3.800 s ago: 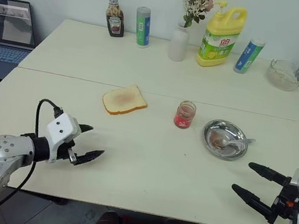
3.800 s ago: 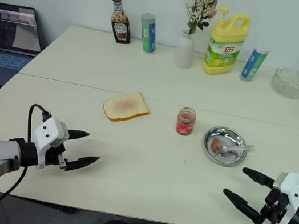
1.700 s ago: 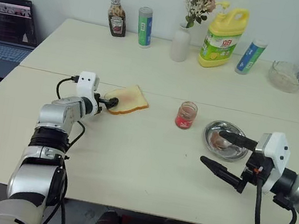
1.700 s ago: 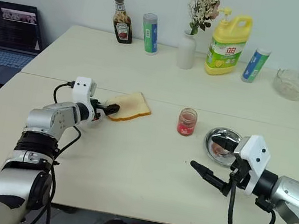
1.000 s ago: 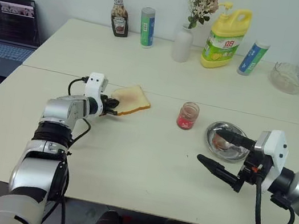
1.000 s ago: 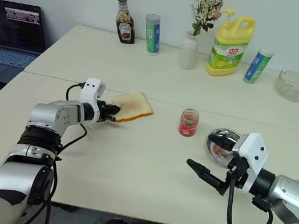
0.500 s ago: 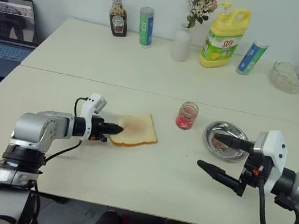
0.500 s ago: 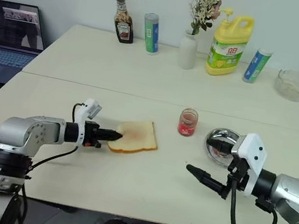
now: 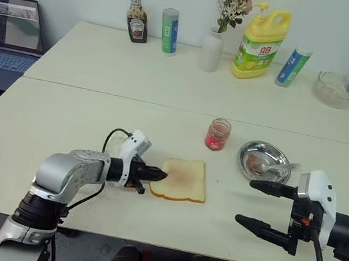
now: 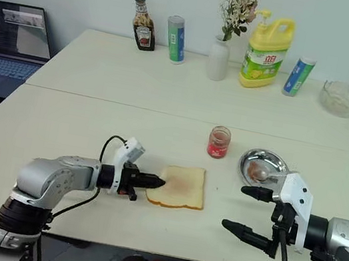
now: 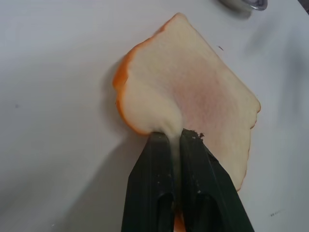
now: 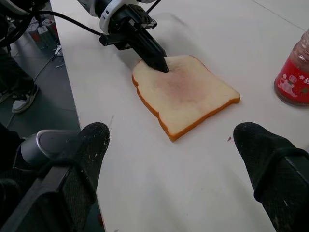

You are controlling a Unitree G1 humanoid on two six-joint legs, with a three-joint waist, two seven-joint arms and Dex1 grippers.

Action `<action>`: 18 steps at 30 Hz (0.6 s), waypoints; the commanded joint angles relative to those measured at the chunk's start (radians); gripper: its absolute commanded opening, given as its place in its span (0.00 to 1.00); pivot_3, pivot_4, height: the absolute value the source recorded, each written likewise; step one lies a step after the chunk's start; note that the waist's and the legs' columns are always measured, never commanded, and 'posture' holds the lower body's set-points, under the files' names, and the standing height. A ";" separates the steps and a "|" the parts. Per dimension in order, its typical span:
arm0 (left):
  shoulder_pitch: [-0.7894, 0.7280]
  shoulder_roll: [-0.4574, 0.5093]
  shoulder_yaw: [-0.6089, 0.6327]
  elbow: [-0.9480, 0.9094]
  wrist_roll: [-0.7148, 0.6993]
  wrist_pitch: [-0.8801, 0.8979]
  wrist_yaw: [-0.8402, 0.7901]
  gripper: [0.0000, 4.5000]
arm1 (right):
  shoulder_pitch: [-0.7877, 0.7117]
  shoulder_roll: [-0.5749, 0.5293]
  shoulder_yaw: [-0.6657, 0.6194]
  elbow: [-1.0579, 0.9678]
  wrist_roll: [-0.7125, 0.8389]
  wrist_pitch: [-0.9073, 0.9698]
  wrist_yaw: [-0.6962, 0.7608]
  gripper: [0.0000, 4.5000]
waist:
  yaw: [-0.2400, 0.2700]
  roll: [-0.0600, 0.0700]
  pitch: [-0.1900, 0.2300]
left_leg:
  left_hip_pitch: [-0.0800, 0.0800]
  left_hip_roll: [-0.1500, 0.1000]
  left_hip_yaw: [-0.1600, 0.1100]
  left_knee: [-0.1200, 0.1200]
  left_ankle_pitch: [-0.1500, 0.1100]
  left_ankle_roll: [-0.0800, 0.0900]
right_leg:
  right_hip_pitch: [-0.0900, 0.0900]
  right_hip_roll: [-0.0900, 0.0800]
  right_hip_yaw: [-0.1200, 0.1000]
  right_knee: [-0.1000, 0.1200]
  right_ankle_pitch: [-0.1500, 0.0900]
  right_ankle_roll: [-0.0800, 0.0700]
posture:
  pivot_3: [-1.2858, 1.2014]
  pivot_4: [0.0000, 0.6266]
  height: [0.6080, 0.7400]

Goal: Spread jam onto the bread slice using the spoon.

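The bread slice (image 9: 186, 180) lies flat on the table near its front edge, pale with a tan crust. My left gripper (image 9: 159, 176) is shut on the slice's left edge, its black fingers (image 11: 159, 150) pinching the crust. The jam (image 9: 217, 134) is red in a small clear jar, standing behind the slice and to its right. The spoon (image 9: 269, 166) rests in a round steel dish (image 9: 252, 148) right of the jar. My right gripper (image 9: 246, 200) hangs open in front of the dish, holding nothing, its fingers (image 12: 94, 142) spread wide and pointing towards the slice (image 12: 186, 92).
Along the table's far edge stand a ketchup bottle (image 9: 137, 16), a blue-green can (image 9: 169, 31), a white vase with flowers (image 9: 210, 50), a yellow detergent bottle (image 9: 260, 41), another can (image 9: 291, 66) and a glass bowl (image 9: 334, 88). A laptop (image 9: 6, 30) sits off to the left.
My left gripper has dragged the bread slice towards the table's front edge and to the right, still shut on its crust. My right gripper has drawn back slightly and stays open.
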 commanded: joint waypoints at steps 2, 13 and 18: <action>0.011 0.003 0.009 -0.070 -0.046 0.024 0.013 0.00 | 0.008 -0.013 -0.020 -0.030 -0.012 -0.021 0.013 1.00 | 0.000 0.000 0.000 | 0.000 0.000 0.000 0.000 0.000 0.000 | 0.000 0.000 0.000 0.000 0.000 0.000 | 0.52 0.24 1.00; 0.068 0.101 0.004 -0.146 0.025 -0.064 0.070 0.54 | 0.023 -0.014 -0.013 -0.027 -0.022 -0.017 0.033 1.00 | 0.000 0.000 0.000 | 0.000 0.000 0.000 0.000 0.000 0.000 | 0.000 0.000 0.001 0.000 0.000 0.000 | 0.52 0.24 1.00; 0.104 0.150 0.003 -0.186 0.087 -0.182 0.083 0.91 | 0.029 -0.012 -0.014 -0.027 -0.024 -0.020 0.036 1.00 | 0.000 0.000 0.000 | 0.000 0.000 0.000 0.000 0.000 0.000 | 0.000 0.000 0.000 0.000 0.000 0.000 | 0.52 0.24 1.00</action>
